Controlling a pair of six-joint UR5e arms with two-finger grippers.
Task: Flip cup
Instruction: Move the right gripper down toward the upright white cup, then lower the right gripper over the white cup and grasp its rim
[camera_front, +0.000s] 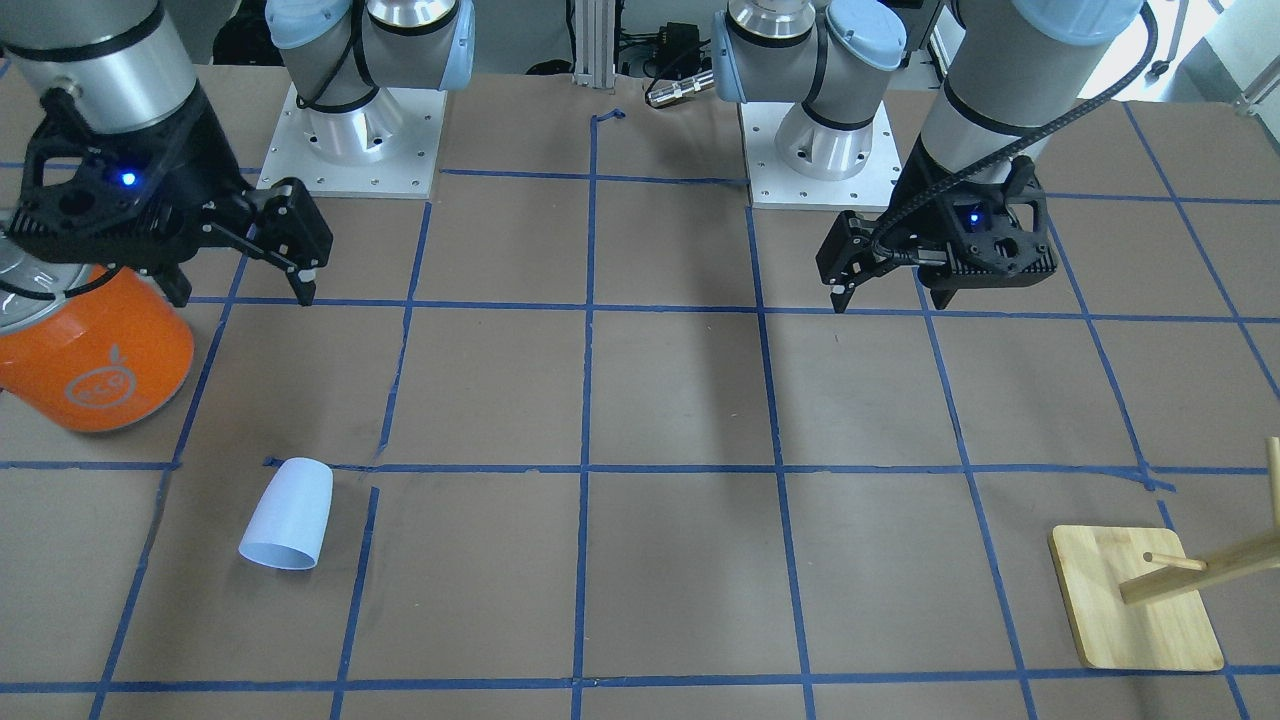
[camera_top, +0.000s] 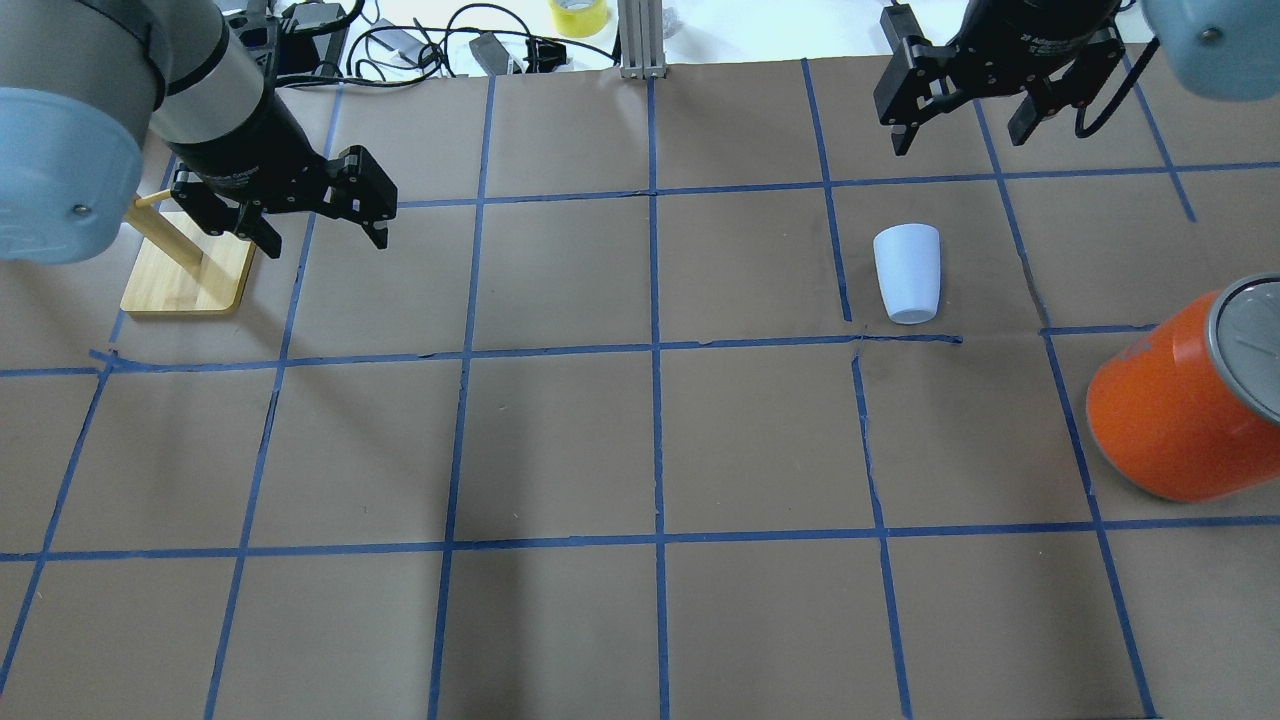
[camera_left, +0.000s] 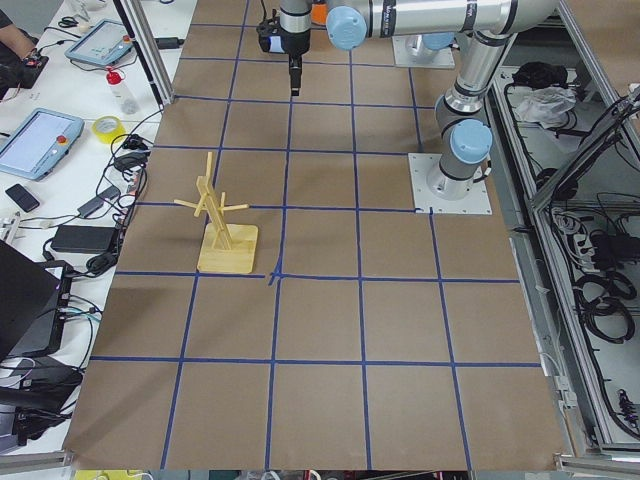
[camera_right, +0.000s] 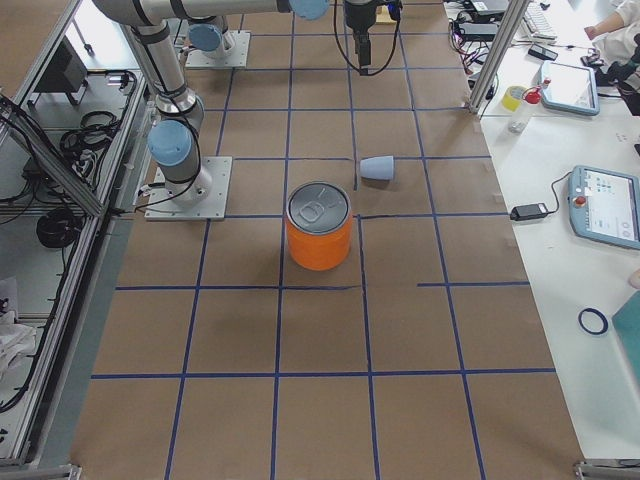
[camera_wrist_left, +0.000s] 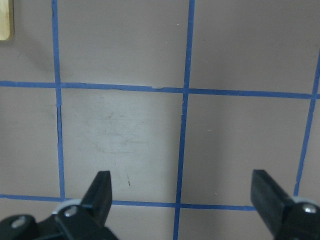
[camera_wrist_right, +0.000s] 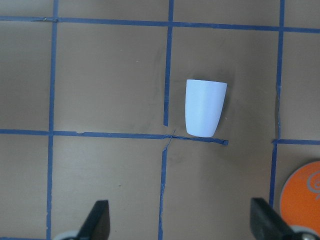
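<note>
The pale lavender-blue cup (camera_top: 908, 273) lies on its side on the brown table, wider end pointing away from the robot. It also shows in the front view (camera_front: 288, 513), the right side view (camera_right: 377, 168) and the right wrist view (camera_wrist_right: 205, 107). My right gripper (camera_top: 958, 135) is open and empty, held high, apart from the cup and nearer the robot than it; it also shows in the front view (camera_front: 243, 290) and its wrist view (camera_wrist_right: 180, 222). My left gripper (camera_top: 325, 240) is open and empty, high over the table's left half; it also shows in the front view (camera_front: 890, 300) and its wrist view (camera_wrist_left: 182, 195).
A large orange can (camera_top: 1175, 410) with a silver lid (camera_front: 95, 360) stands on the robot's right, one grid square from the cup. A wooden peg stand (camera_top: 185, 275) sits at the far left, on the operators' side (camera_front: 1135, 600). Blue tape lines grid the table.
</note>
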